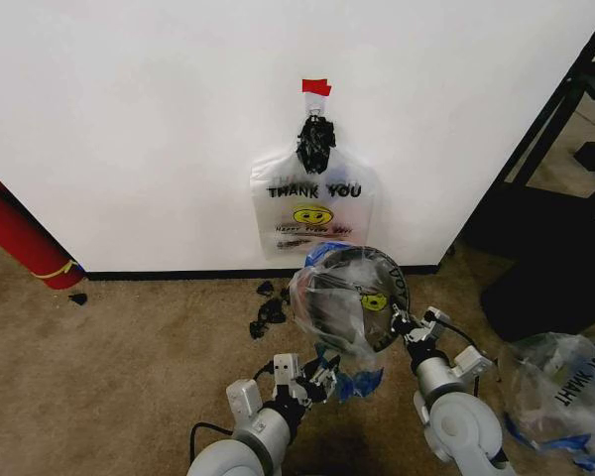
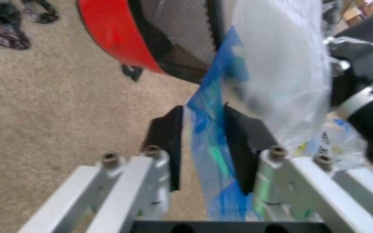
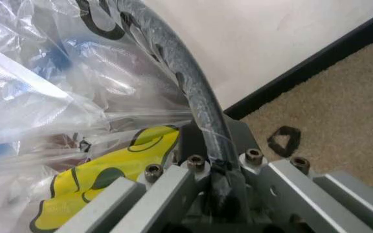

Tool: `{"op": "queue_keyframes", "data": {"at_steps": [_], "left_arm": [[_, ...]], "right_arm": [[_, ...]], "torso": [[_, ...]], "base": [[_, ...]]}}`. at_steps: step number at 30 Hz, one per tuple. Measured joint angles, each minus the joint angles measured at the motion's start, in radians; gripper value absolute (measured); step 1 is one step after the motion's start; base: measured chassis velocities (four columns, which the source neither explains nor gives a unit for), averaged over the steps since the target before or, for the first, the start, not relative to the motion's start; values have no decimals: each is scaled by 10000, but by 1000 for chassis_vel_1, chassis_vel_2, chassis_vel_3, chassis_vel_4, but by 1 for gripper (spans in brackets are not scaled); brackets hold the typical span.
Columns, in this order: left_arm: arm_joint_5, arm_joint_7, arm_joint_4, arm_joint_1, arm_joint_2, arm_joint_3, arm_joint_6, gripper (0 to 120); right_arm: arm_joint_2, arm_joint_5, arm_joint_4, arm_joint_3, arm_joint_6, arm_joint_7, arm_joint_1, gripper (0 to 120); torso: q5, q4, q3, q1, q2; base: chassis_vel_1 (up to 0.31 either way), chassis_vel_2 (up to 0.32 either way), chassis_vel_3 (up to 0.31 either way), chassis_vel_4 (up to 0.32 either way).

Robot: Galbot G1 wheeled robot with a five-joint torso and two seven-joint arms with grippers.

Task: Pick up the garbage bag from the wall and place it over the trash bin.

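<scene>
- Translucent plastic of the garbage bag (image 1: 342,297) is already draping over the trash bin (image 1: 395,288), which is being held tilted above the carpet in front of the wall (image 1: 129,119), its mouth facing the robot; the film is covering the opening, judged to be the stage of stretching the bag over the rim.
- Gripping the bin's black rim through the film, the right gripper (image 1: 405,324) is clamping shut on it, apparently to steady the bin while the bag is being worked around it.
- Below the bin, the left gripper (image 1: 322,375) is closing on a blue-patched fold of the bag between its pads, probably to pull the loose lower edge taut.
- Hanging on the wall behind, a white THANK YOU bag (image 1: 313,203) is staying out of the work; black scraps (image 1: 268,312) are lying on the carpet (image 1: 119,357) near the baseboard.
- From the left wrist view, the bin's red body (image 2: 118,34) is showing, along with the blue film (image 2: 206,145) passing between the two dark pads.
- From the right wrist view, the rim (image 3: 196,92) is running straight into the closed jaws, with the yellow smiley print (image 3: 102,179) just beside them.
</scene>
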Motion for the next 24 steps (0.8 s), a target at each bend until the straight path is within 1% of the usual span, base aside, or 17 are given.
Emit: {"op": "queue_keyframes", "data": {"at_steps": [1, 2, 6, 14, 17, 24], "left_arm": [[0, 0, 0, 0, 0, 0, 0, 21], [71, 0, 46, 3, 3, -10, -15, 18], [646, 44, 518, -14, 22, -39, -256, 1], [933, 100, 1111, -254, -45, -32, -504, 0], [1530, 94, 1553, -448, -98, -12, -676, 0], [2716, 155, 2395, -792, -124, -98, -1060, 0]], "right_arm": [[0, 0, 0, 0, 0, 0, 0, 0], [-6, 0, 11, 2, -10, 59, 3, 0], [-36, 42, 164, 10, -199, 389, -15, 0], [-98, 436, 512, 25, -704, 1002, -138, 0], [-111, 823, 924, 32, -1212, 1658, -248, 0], [-158, 1171, 1629, 10, -1963, 2238, -479, 0]], "torso": [[0, 0, 0, 0, 0], [0, 0, 0, 0, 0], [0, 0, 0, 0, 0], [0, 0, 0, 0, 0], [0, -1, 0, 0, 0], [0, 0, 0, 0, 0]], "base": [[0, 0, 0, 0], [0, 0, 0, 0], [0, 0, 0, 0], [0, 0, 0, 0], [0, 0, 0, 0], [0, 0, 0, 0]]}}
